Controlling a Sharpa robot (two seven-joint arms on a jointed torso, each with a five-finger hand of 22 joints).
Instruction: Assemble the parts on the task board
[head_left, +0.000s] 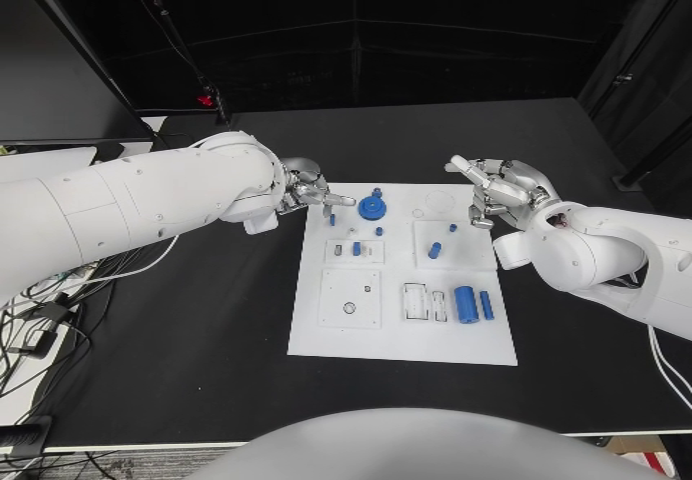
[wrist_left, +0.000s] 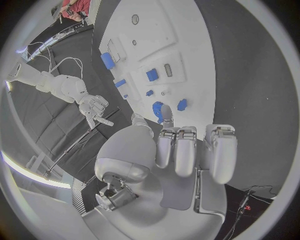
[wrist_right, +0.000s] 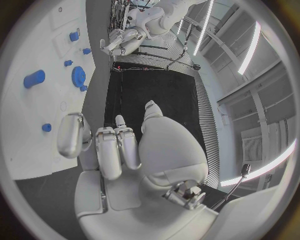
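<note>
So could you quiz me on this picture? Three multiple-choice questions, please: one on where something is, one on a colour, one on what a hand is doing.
1. Where does the big blue cylinder lie on the white board?
A. near its far left corner
B. in the near right part
C. off the board, on the table

2. What colour is the gear wheel at the far edge of the board?
A. blue
B. red
C. yellow

3. What is the right hand doing?
A. carrying the gear wheel
B. pressing flat on the board
C. holding nothing, raised at the board's far right corner

Answers: 1 B, the head view shows it beside a slimmer blue piece there. 2 A, it matches the other blue pieces. 3 C, nothing lies in its fingers.
</note>
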